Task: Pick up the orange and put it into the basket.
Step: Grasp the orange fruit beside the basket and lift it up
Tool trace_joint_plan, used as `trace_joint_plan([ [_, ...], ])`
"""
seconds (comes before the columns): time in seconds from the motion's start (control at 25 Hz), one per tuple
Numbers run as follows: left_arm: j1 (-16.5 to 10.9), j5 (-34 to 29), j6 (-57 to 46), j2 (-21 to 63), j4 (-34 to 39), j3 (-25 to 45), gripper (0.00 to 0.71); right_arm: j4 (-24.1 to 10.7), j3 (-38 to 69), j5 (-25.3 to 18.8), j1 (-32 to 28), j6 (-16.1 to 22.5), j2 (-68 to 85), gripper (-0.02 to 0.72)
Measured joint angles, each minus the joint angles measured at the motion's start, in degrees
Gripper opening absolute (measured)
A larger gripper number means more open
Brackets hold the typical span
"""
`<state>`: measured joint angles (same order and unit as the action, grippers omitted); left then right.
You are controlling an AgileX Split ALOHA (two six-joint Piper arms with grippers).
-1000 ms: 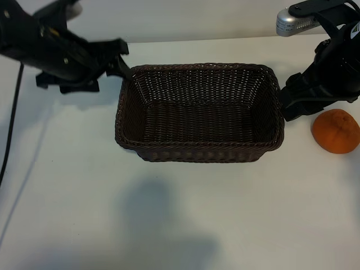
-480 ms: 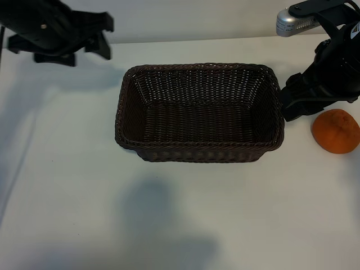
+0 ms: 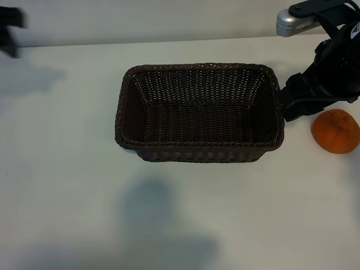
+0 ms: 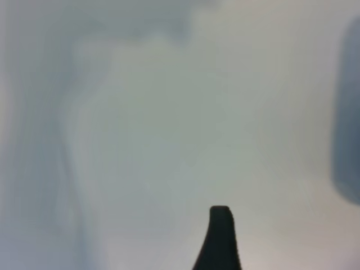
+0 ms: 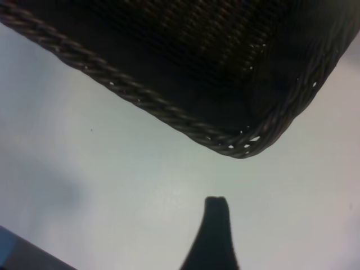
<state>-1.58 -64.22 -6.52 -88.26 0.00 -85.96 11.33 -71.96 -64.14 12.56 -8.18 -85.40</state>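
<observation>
The orange (image 3: 336,131) lies on the white table at the far right, apart from the basket. The dark brown wicker basket (image 3: 199,66) stands in the middle with nothing inside. My right gripper (image 3: 290,107) hovers just off the basket's right end, left of the orange and not touching it; it is open and holds nothing. The right wrist view shows one black finger (image 5: 216,225) over bare table beside a corner of the basket (image 5: 236,143). Only a dark scrap of my left gripper (image 3: 8,25) shows at the far left edge. The left wrist view shows a black finger over pale table.
The white table (image 3: 169,214) spreads out in front of and to the left of the basket. A silver part (image 3: 295,22) of the right arm sticks out at the back right. The orange lies near the table's right edge.
My left arm has pulled away from the basket's back-left corner to the far left edge, almost out of view. The right arm, the basket and the orange have not moved.
</observation>
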Motion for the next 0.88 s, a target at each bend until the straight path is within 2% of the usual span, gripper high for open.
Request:
trace_joint_plan([
  [0.12,-6.9,-2.6,3.9,3.1,0.0,-0.1,0.598,0.0,0.0,0.0,0.0,0.0,0.0,0.595],
  [0.2,-10.3,-2.7,5.4,5.1,-0.4,-0.1,0.597,0.0,0.0,0.0,0.0,0.0,0.0,0.595],
  [0.28,-12.5,-2.7,6.0,6.9,-1.8,-0.1,0.596,0.0,0.0,0.0,0.0,0.0,0.0,0.595],
  [0.6,-13.0,-2.7,10.1,13.9,-8.4,-0.1,0.596,0.1,0.0,0.1,0.0,0.0,0.0,0.595],
  [0.88,-13.0,-2.7,10.6,27.9,-8.6,0.1,0.596,0.1,0.0,0.1,0.0,0.0,0.0,0.595],
])
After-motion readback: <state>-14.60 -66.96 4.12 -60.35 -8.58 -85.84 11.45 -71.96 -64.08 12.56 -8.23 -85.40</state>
